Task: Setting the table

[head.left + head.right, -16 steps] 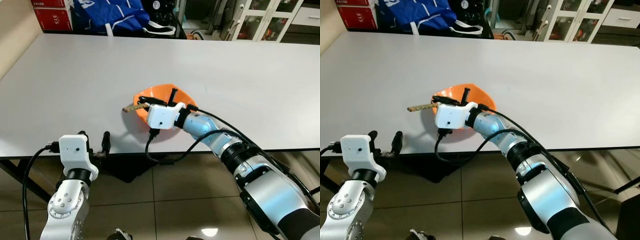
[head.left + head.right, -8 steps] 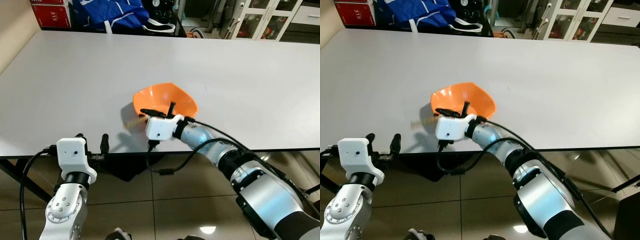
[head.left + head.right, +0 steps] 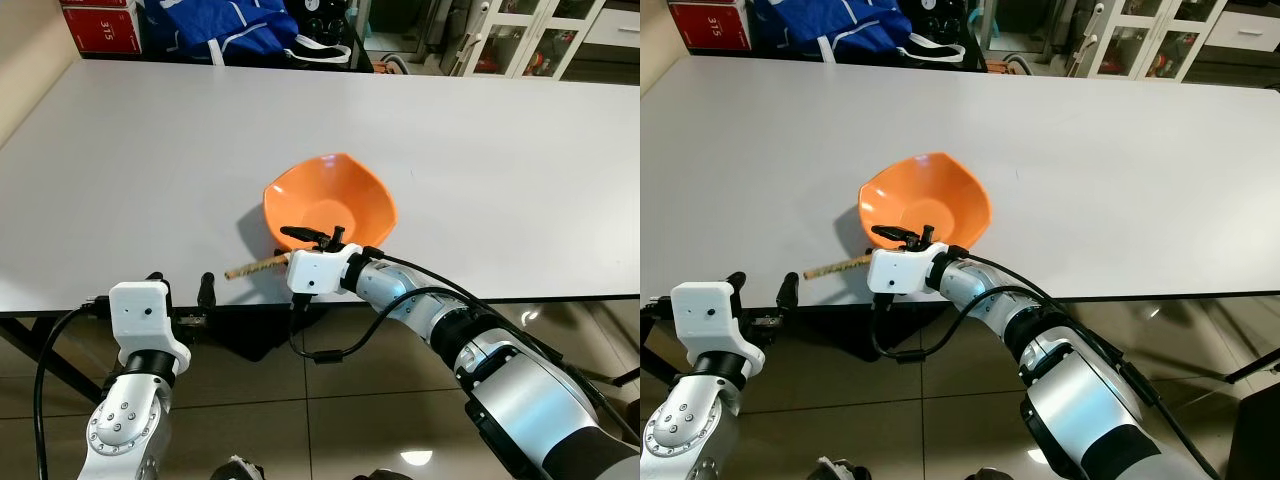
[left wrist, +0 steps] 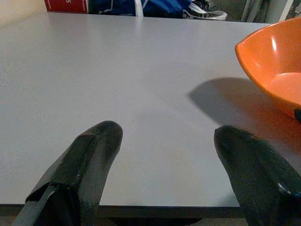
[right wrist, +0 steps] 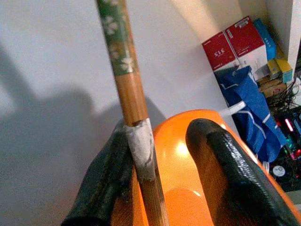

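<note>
the orange bowl (image 3: 332, 198) sat at the middle of the frame, on the white table (image 3: 150, 160) near its front edge. just below the bowl, the right gripper (image 3: 313, 238) was open around a wooden chopstick (image 3: 256, 266) that pointed toward the lower left. the left gripper (image 3: 180, 288), at lower left, hung at the table's edge with fingers spread wide, holding nothing.

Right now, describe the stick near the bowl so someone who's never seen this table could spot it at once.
On the big grey table, find the orange bowl near the front edge. Just left of it, the right end effector is open around a thin wooden stick pointing left. It is long, slim and tan with a green patterned band, unlike the round bowl.
</note>
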`<state>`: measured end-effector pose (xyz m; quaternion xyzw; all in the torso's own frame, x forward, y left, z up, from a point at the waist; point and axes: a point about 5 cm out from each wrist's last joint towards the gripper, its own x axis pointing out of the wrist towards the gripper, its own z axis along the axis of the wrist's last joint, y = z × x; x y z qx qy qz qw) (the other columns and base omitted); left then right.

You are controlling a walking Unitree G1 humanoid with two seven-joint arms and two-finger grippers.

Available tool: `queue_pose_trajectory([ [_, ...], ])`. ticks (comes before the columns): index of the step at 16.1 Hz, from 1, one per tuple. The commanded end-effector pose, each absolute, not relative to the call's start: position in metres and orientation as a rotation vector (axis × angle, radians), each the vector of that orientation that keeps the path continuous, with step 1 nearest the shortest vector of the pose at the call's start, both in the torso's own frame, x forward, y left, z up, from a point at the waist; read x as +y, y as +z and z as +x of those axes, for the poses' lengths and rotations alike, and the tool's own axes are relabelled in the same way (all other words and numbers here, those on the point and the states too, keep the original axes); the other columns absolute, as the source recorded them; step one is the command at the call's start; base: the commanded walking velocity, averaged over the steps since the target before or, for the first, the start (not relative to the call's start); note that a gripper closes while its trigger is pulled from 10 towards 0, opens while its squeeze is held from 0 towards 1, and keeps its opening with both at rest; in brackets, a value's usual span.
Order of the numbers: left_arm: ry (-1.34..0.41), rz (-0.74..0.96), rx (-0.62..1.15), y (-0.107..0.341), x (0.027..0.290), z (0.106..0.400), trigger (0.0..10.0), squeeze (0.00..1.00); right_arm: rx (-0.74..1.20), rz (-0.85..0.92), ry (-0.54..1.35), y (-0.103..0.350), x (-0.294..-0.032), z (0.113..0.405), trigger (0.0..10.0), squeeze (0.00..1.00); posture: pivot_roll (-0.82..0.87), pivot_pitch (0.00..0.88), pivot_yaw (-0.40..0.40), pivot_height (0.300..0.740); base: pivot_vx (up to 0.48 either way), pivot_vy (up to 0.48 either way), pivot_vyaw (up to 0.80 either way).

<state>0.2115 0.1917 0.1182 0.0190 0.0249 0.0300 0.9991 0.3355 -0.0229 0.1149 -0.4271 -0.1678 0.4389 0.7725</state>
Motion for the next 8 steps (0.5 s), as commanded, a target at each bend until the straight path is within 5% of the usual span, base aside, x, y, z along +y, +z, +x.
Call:
queue_pose_trajectory([
  [1,0.062,0.048,0.040,0.122,0.191,0.211,10.0,0.00,-0.330,-0.944,0.946,0.109,-0.028,0.336,10.0,1.00,0.03,0.103,-0.051,0.740,0.000,0.000,0.00],
  [3,0.063,0.050,0.037,0.123,0.192,0.211,10.0,0.00,-0.338,-0.953,0.942,0.110,-0.028,0.336,10.0,1.00,0.03,0.100,-0.050,0.740,0.000,0.000,0.00],
  [4,0.063,0.050,0.034,0.124,0.192,0.212,10.0,0.00,-0.353,-0.962,0.931,0.112,-0.028,0.337,10.0,0.15,0.03,0.099,-0.051,0.740,0.000,0.000,0.00],
  [5,0.063,0.050,0.034,0.124,0.192,0.212,10.0,0.00,-0.365,-0.966,0.930,0.113,-0.028,0.337,10.0,0.00,0.03,0.099,-0.050,0.740,0.000,0.000,0.00],
  [8,0.056,0.045,0.037,0.123,0.189,0.213,10.0,0.00,-0.410,-0.968,0.919,0.119,-0.027,0.338,10.0,0.00,0.02,0.093,-0.050,0.740,0.000,0.000,0.00],
])
